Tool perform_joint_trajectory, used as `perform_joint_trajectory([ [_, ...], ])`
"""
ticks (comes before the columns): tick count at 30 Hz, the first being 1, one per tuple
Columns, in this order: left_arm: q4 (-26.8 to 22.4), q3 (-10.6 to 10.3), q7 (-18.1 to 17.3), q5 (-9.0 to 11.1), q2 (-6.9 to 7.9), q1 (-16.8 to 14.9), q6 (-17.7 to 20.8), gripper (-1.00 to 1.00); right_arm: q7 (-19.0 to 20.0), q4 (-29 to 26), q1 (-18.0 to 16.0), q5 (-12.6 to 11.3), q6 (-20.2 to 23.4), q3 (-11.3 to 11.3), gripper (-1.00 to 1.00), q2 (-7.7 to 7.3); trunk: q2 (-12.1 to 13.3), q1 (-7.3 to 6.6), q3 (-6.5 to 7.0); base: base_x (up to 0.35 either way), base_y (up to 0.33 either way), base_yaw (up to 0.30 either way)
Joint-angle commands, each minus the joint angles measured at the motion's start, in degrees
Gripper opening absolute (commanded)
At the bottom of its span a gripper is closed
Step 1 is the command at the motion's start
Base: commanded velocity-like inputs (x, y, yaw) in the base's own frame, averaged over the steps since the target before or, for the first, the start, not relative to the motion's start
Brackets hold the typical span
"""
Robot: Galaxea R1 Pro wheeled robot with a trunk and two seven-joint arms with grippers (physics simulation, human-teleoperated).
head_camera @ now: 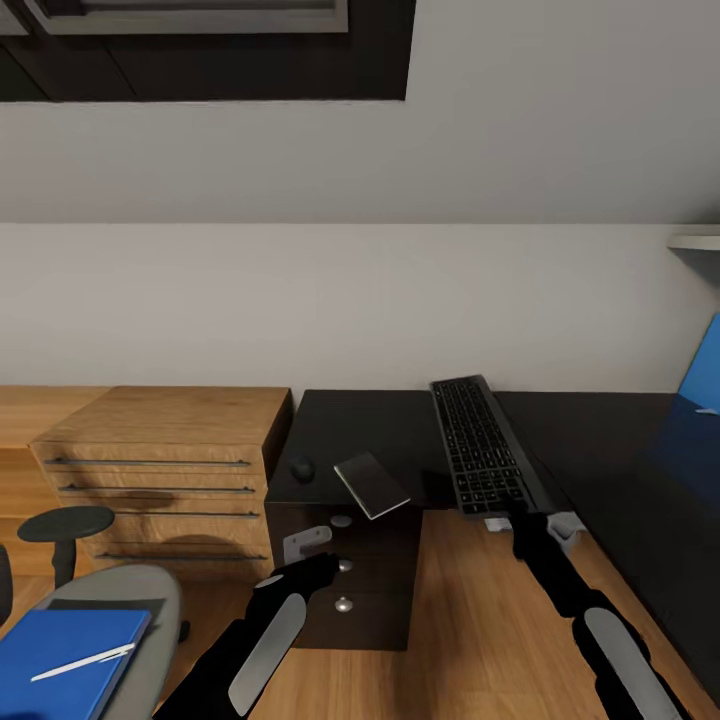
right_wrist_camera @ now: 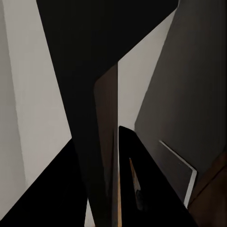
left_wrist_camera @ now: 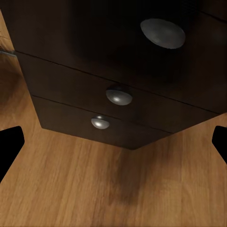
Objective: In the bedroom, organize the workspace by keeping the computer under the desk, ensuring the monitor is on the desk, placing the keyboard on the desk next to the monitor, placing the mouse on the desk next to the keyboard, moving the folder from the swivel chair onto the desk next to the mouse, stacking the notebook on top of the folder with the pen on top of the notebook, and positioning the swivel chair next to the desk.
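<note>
The dark-grey keyboard (head_camera: 482,448) is held up lengthwise above the glossy black desk (head_camera: 390,430), its near end past the desk's front edge. My right gripper (head_camera: 531,525) is shut on that near end; in the right wrist view the keyboard's thin edge (right_wrist_camera: 107,142) runs between the black fingers (right_wrist_camera: 142,189). A small grey notebook (head_camera: 371,485) tilts over the desk's front edge, beside a dark mouse (head_camera: 302,468). My left gripper (head_camera: 305,546) hangs open before the black drawer unit (left_wrist_camera: 118,61), fingers (left_wrist_camera: 9,146) wide apart. The blue folder (head_camera: 65,655) lies on the grey swivel chair (head_camera: 140,595) with the pale pen (head_camera: 85,662) on it.
A low light-wood cabinet (head_camera: 160,470) with drawers stands left of the desk. A blue panel (head_camera: 703,380) rises at the desk's far right. A round black pad on a post (head_camera: 66,525) stands by the chair. Wood floor (head_camera: 470,620) lies between my arms.
</note>
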Motion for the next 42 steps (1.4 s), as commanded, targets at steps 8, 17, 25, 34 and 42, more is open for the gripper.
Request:
perform_joint_trajectory([
  [8, -0.07, -0.09, 0.42, 0.40, 0.02, -0.05, 0.14, 1.00, -10.92, -12.06, 6.75, -10.35, 0.38, -0.14, -1.00, -0.12, -0.03, 0.00, -0.06, 0.000, 0.000, 0.000],
  [17, -0.05, -0.09, 0.46, 0.40, 0.02, -0.05, 0.07, 1.00, -11.43, -12.51, 7.32, -12.62, 0.58, -0.17, -1.00, -0.32, -0.03, 0.00, -0.06, 0.000, 0.000, 0.000],
  [25, -0.05, -0.09, 0.42, 0.40, 0.02, -0.05, 0.12, 1.00, -11.30, -12.64, 7.36, -12.67, 0.41, -0.16, -1.00, -0.27, -0.03, 0.00, -0.06, -0.230, 0.000, 0.000],
  [34, 0.03, -0.09, 0.42, 0.44, 0.02, -0.05, 0.14, 1.00, -10.83, -13.72, 7.36, -12.56, 0.50, -0.16, -1.00, -0.31, -0.03, 0.00, -0.06, -0.332, -0.027, 0.000],
  [42, 0.10, -0.09, 0.42, 0.48, 0.02, -0.05, 0.14, 1.00, -10.89, -13.79, 7.36, -12.50, 0.41, -0.16, -1.00, -0.32, -0.03, 0.00, -0.06, -0.335, -0.014, 0.000],
])
